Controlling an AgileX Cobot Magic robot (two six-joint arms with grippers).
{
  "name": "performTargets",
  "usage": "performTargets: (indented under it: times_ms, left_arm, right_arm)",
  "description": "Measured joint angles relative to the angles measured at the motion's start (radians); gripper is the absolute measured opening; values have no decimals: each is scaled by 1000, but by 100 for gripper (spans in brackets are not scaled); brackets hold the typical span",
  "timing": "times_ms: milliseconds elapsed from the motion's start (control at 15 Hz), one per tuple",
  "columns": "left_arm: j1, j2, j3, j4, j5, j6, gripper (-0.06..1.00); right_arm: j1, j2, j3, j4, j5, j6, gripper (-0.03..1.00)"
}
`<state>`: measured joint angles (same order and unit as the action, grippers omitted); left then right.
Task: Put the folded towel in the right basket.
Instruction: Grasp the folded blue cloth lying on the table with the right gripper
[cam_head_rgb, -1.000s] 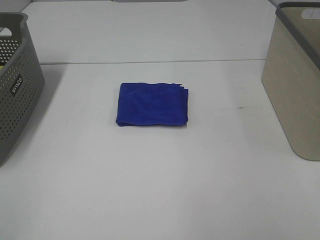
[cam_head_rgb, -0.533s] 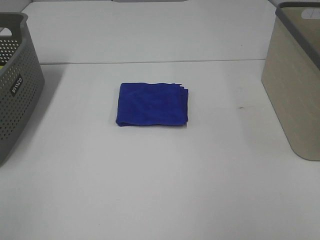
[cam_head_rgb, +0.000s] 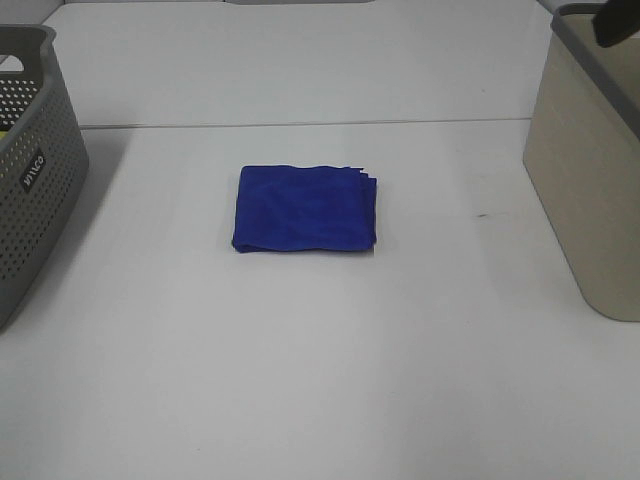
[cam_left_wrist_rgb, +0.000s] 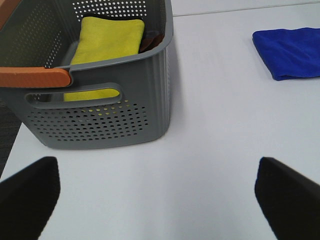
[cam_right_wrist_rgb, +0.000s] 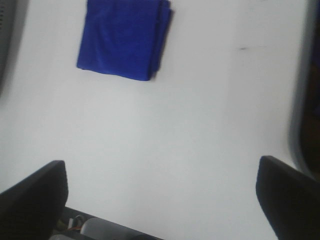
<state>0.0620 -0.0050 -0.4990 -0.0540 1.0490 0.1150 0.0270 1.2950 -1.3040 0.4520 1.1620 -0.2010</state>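
1. Grey perforated basket (cam_head_rgb: 30, 170), far left of table (cam_head_rgb: 320, 380); yellow towel (cam_left_wrist_rgb: 107, 37) inside. Not the target.
2. Left gripper (cam_left_wrist_rgb: 159, 200): fingers spread wide, nothing between. Raised beside the grey basket, well apart from the task's cloth.
3. Folded blue towel (cam_head_rgb: 305, 208): flat on the table's middle, between the two baskets, touching neither. Long axis across the table, left to right; layered loose edges toward the right, closed fold toward the left.
4. Right gripper (cam_right_wrist_rgb: 160, 200): fingers spread wide, empty. High above the table, looking down, towel ahead and off toward the left basket's side. Judged the better-placed arm, being on the target's side.
5. Beige right basket (cam_head_rgb: 590, 170), far right edge; the destination, interior partly visible.
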Motion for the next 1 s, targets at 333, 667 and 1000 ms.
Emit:
performTargets:
  times_ms: [333, 667, 1000]
  left_arm:
    - [0, 0, 0, 0, 0, 0, 99]
    - [0, 0, 0, 0, 0, 0, 99]
    - [0, 0, 0, 0, 0, 0, 99]
  right_arm:
    - [210, 410, -164, 83, -236, 32, 95]
    - [233, 828, -503, 141, -169, 49, 95]
    - [233, 1142, -753, 83, -103, 130, 95]
